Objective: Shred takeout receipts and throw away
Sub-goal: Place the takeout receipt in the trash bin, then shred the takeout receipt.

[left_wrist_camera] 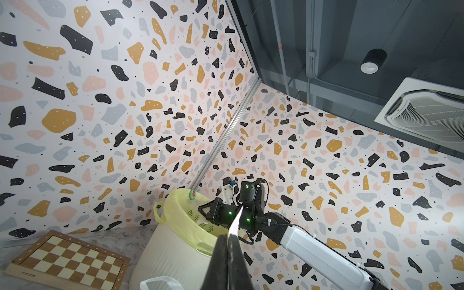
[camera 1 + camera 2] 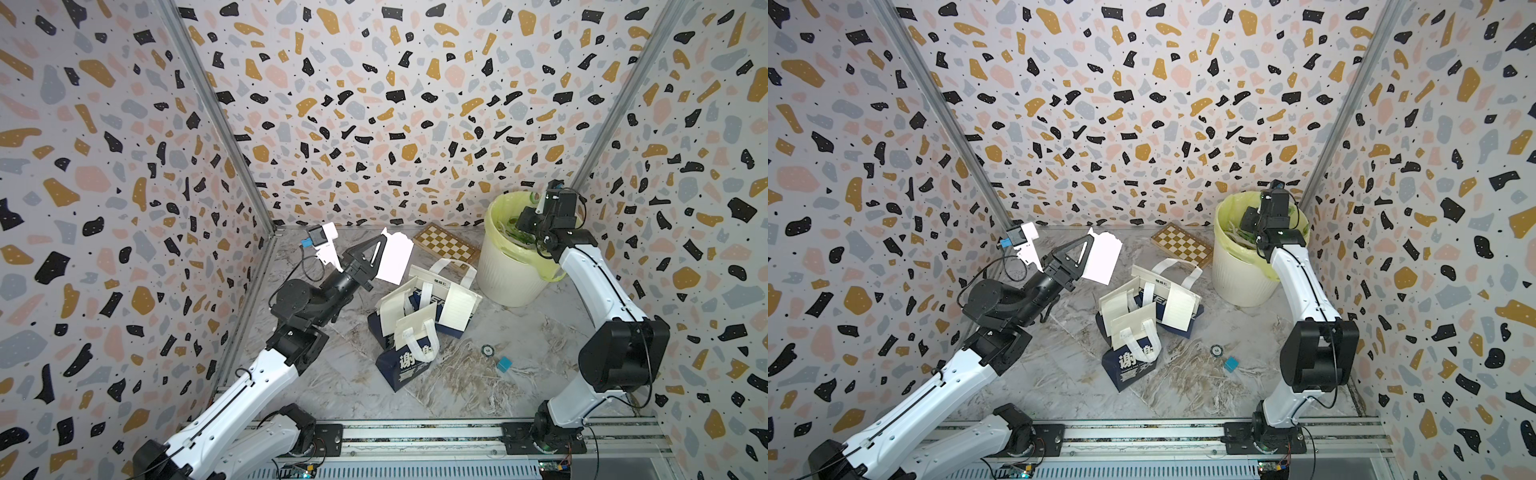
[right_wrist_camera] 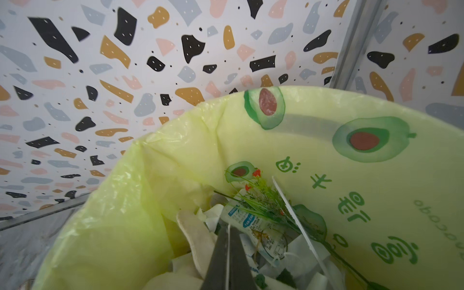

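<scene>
Bright, even light falls from overhead, and shadows are soft. The takeout receipt glares blank white (print washed out); both top views bow at the edges, and wrist-view foregrounds blur.

1. White ribbed plastic bin with yellow-green liner: right of frame centre, in the back right corner of the marble-pattern tabletop.
2. Wooden chessboard: flat on tabletop, just left of bin, by back wall.
3. Navy-and-white paper bags: heap at frame centre, before chessboard.
4. Small round dark disc, teal cube: on tabletop lower right of bags, near each other, not touching.
5. White torn paper receipt: raised off tabletop in left gripper, upper left of bags.
6. Right gripper: inside bin, over paper scraps.
</scene>
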Available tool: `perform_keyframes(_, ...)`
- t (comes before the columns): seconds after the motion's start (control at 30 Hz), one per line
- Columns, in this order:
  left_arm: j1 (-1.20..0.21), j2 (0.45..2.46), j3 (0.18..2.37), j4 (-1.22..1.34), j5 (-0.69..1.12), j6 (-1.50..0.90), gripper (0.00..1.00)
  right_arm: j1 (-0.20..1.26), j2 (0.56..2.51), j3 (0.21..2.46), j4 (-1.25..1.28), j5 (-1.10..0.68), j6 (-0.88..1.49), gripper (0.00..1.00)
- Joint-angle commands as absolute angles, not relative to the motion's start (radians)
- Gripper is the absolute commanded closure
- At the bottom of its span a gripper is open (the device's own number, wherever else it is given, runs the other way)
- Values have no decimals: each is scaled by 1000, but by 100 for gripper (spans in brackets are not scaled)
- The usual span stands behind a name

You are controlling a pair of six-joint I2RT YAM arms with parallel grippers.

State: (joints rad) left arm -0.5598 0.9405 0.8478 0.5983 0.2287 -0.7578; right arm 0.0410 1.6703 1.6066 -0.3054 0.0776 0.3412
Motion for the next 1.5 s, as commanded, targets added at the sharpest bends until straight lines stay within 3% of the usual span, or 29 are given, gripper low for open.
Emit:
perform_keyframes(0.0, -565, 921, 862, 628, 245, -739, 100, 32, 1637, 1651, -342, 101, 295, 100)
perform_keyframes(0.07, -565, 922, 861, 631, 245, -740, 100, 33, 1636, 1650, -350, 99, 290, 98)
perform_keyframes(0.17, -565, 927, 864, 634, 249, -741, 100, 32, 1635, 1661, -374, 108, 285, 50)
perform_keyframes(0.27, -565, 935, 871, 634, 253, -741, 100, 32, 1629, 1690, -396, 120, 263, 28)
perform_keyframes(0.57, -565, 977, 889, 679, 253, -770, 100, 31, 1576, 1782, -455, 121, 181, 0)
perform_keyframes(0.7, -565, 1005, 915, 686, 255, -807, 100, 26, 1535, 1811, -484, 21, 170, 2)
perform_keyframes(0.93, -565, 1064, 968, 750, 356, -826, 100, 222, 1392, 1737, -385, -635, 145, 8)
perform_keyframes(1.07, -565, 1100, 1000, 798, 447, -860, 100, 378, 1391, 1762, -412, -850, 200, 8)
perform_keyframes(1.3, -565, 1128, 1016, 824, 550, -904, 100, 482, 1409, 1801, -426, -1000, 304, 7)
perform_keyframes(1.47, -565, 1133, 1019, 815, 555, -894, 100, 529, 1432, 1793, -393, -1020, 380, 15)
